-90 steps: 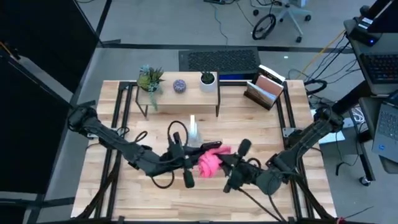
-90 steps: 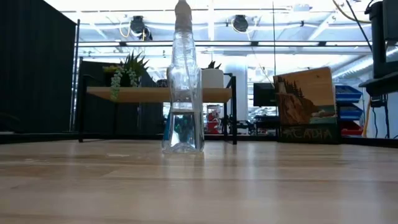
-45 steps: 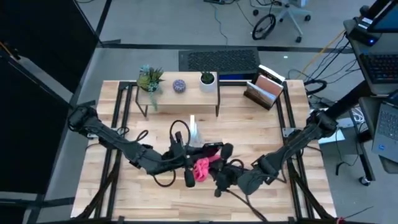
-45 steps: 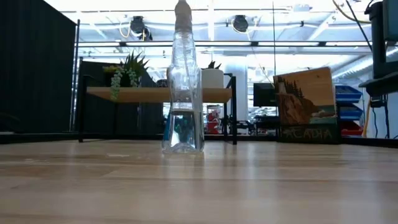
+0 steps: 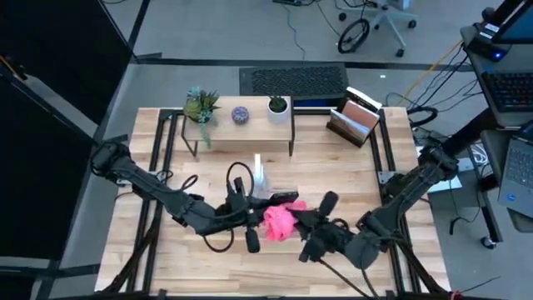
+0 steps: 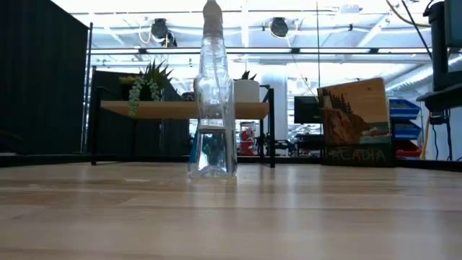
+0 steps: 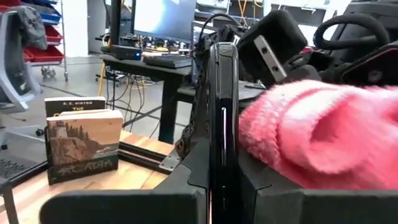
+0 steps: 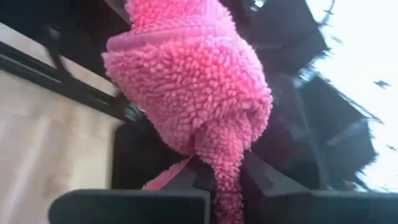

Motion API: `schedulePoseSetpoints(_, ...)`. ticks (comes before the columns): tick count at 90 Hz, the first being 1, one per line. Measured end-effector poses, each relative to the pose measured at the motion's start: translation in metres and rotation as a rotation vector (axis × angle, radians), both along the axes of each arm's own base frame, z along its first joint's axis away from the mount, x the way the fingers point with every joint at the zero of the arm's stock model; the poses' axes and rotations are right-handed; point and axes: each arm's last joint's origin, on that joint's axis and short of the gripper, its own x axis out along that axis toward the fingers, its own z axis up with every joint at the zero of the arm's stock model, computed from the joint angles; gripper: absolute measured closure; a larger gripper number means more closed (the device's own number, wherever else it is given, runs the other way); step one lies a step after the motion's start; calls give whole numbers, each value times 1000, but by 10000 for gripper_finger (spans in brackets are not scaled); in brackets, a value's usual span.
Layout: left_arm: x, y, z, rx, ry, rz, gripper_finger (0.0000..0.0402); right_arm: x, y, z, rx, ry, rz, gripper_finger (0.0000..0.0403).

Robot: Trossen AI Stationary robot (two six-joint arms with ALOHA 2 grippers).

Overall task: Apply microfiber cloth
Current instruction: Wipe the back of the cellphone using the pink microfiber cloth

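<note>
Seen from above, the pink cloth point(image 5: 280, 221) sits bunched up just past the table's middle toward 6 o'clock, between the two arms. The right gripper point(image 5: 301, 222) comes in from 4 o'clock and pinches the cloth's tail; in the right wrist view that tail point(image 8: 227, 180) is squeezed between the two dark fingers point(image 8: 177, 196), with the fluffy bulk ballooning beyond them. The cloth's spread and edges cannot be made out, since it is wadded into a ball.

The left gripper point(image 5: 256, 212) reaches in from 9 o'clock and clamps a black phone point(image 7: 221, 124), held on edge between its fingers point(image 7: 124, 205). Only the phone's thin side shows in the left wrist view, so its screen is hidden. The cloth point(image 7: 317, 134) presses against one flat face of the phone there. From above, the phone point(image 5: 279, 198) appears only as a dark sliver at the cloth's 12 o'clock edge, mostly covered.

A clear spray bottle point(image 6: 212, 94) stands upright on the table point(image 5: 333, 167), close at 11 o'clock from the cloth. The low view shows neither gripper nor cloth, only the bottle, a shelf point(image 6: 180, 108) with plants behind it and a book point(image 6: 357, 123) at 3 o'clock.
</note>
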Motion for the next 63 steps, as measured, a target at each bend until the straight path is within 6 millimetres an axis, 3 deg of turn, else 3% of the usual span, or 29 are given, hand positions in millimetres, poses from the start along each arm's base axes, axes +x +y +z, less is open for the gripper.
schedulePoseSetpoints(24,4,2,-1,-38,-22,-51,391,22,-12,-12,157,-19,111,394)
schedulePoseSetpoints(51,6,4,-3,-29,-23,-39,391,55,-10,-57,147,96,165,394)
schedulePoseSetpoints(63,5,3,0,-17,-32,-17,391,61,-9,-76,106,169,168,394)
